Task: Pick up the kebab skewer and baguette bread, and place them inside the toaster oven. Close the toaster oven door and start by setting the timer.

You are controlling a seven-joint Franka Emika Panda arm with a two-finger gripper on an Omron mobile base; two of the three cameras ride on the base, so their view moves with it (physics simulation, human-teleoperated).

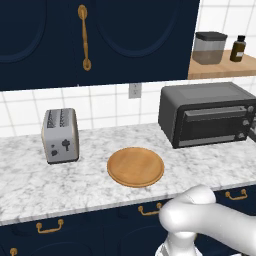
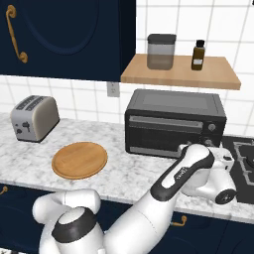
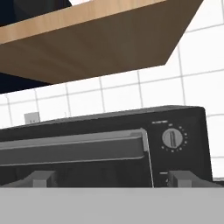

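Dark grey toaster oven (image 2: 174, 124) standing on the marble table (image 1: 30, 185) against the tiled wall, under a wooden shelf (image 2: 181, 74) carrying a lidded canister (image 2: 161, 51) and a small brown bottle (image 2: 198, 54). Toaster oven door (image 3: 72, 151) shut, bar handle (image 3: 72, 146) running along its top, round timer knob (image 3: 173, 138) off to the right of it. Tool (image 3: 111, 178) wide, holding nothing, fingertips (image 3: 39, 178) raised at the height of the door front, close before the oven and pointed at it, nearer the handle than the knob. Round wooden board (image 1: 135, 166) lying bare on the table between the oven and the small silver toaster (image 1: 60, 135). Neither kebab skewer nor baguette bread to be made out on the table or the board; through the dim window nothing certain to be told either, so possibly already inside. Judging from the closed door and bare board: loading and closing likely done, setting the timer left. Next move probably a shift to the right and a narrowing of the tool around the knob, then a turn. If the food is not inside after all, almost everything still to do.
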